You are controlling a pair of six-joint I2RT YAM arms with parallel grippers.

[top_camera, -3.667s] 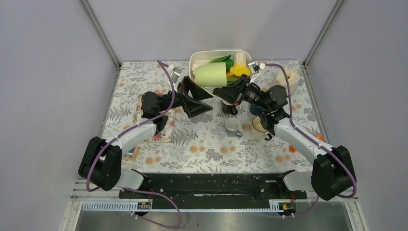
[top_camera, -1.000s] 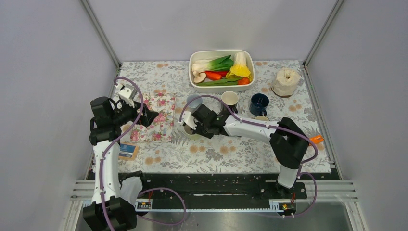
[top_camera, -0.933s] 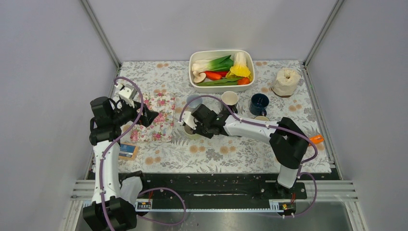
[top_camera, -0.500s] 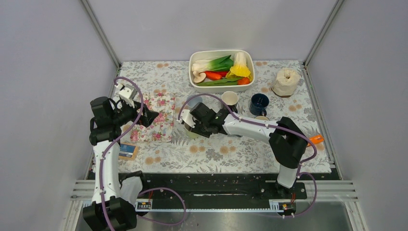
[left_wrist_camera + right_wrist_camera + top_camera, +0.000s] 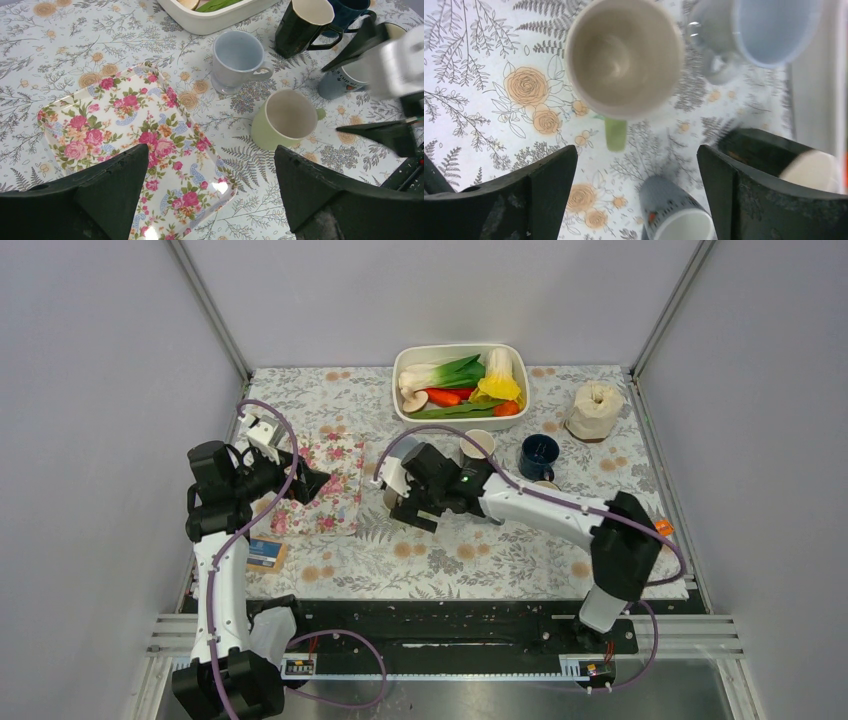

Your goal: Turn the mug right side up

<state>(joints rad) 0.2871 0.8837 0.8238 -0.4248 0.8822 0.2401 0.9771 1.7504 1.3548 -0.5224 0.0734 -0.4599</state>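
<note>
Right wrist view first: where is the mug?

— The mug (image 5: 624,55) stands upright on the surface (image 5: 479,65), mouth up, directly below my right tool (image 5: 636,150). Its handle (image 5: 615,134) points toward the gap between my 2 fingers.

Is that tool holding it?

— No. It is spread wide with nothing in it, hanging above the rim. My left tool (image 5: 210,150) is spread wide as well, bare, over the tray (image 5: 125,125) and well apart from the mug.

So the job looks done?

— I judge so: the mug is right side up. What is left is to get clear without touching anything.

What could spoil that?

— Crowding. The blue mug (image 5: 769,30) sits just beside it, the black mug (image 5: 302,25) is near, and a grey mug (image 5: 671,215) is close under my tool. I cannot tell whether the grey mug stands or lies. If I pull away at a slant instead of straight up, 1 finger could catch the rim or the handle and tip the mug back over. A sideways swing while low could also shove the blue mug or the grey mug into it.

And the left side?

— Little risk, I think, provided it keeps over the tray.
</note>
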